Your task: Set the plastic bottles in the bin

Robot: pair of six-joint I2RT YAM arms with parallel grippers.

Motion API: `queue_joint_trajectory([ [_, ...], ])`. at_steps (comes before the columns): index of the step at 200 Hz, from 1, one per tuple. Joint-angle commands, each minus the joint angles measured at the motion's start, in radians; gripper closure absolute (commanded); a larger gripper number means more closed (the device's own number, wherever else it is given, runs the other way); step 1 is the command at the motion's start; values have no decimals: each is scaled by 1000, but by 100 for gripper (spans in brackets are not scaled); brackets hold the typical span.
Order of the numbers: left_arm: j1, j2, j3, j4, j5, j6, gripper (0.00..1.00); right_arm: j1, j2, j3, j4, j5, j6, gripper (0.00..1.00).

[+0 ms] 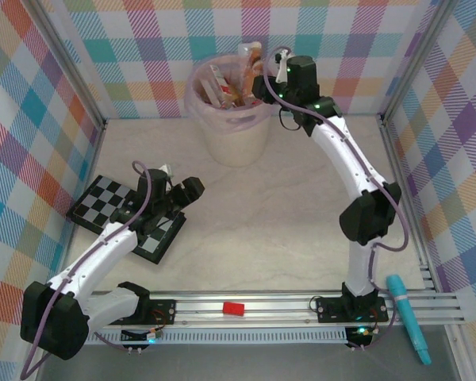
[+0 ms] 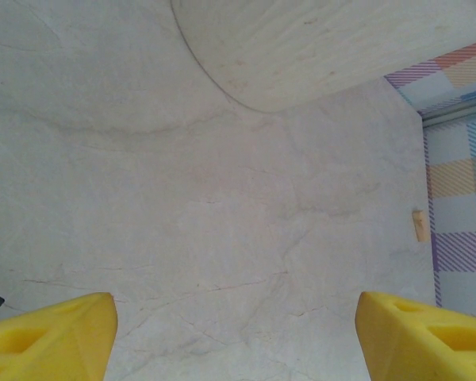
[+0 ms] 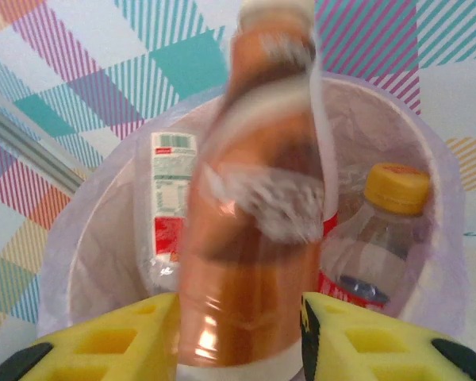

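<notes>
An orange bottle (image 3: 254, 222) is clamped by the right pincer (image 3: 239, 333) above the bin (image 1: 230, 135), set at twelve o'clock on the counter (image 2: 222, 198). The left pincer (image 2: 234, 325) is held apart at nine o'clock.

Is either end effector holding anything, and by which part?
The right end effector grips an orange bottle by its lower body, over the bin. The left end effector is open and empty.

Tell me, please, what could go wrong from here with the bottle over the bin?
The right gripper is shut on the orange bottle over the bin, close to its right rim. Released there, it might clip the rim and fall outside. Bottles already inside, like the yellow-capped bottle, could bounce it out.
</notes>
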Motion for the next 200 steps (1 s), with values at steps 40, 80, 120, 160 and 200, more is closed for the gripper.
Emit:
queue_joint_trajectory([
  [40, -1, -36, 41, -22, 1, 1, 21, -29, 229, 289, -70, -107, 149, 57],
  [80, -1, -40, 40, -33, -10, 7, 21, -32, 358, 429, -84, -185, 162, 58],
  [120, -3, -22, 45, -29, -8, 6, 21, -31, 429, 469, -76, -252, 160, 59],
  [160, -3, -6, 55, -25, -6, 13, 21, -31, 399, 462, -80, -259, 120, 59],
  [200, -2, 14, 93, -61, -32, 69, 20, -34, 299, 455, -110, -236, 50, 55],
])
